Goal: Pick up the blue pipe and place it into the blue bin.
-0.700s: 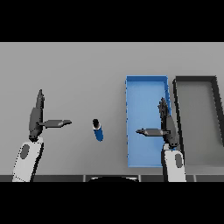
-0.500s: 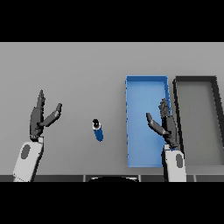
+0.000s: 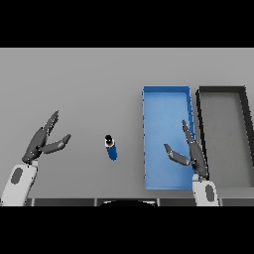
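The blue pipe, a short blue cylinder with a dark end, stands upright on the grey table near the middle. To its right stands the blue bin, an open rectangular tray with nothing in it. My right hand is open over the bin's near right part, fingers straight and thumb spread toward the left. My left hand is open at the left of the table, well apart from the pipe. Neither hand touches the pipe.
A dark grey bin stands directly to the right of the blue bin, close by my right hand. The grey table stretches behind and to the left of the pipe.
Both thumbs have swung up from pointing sideways to a spread pose. The left hand has tilted and shifted slightly outward. The pipe has not moved.
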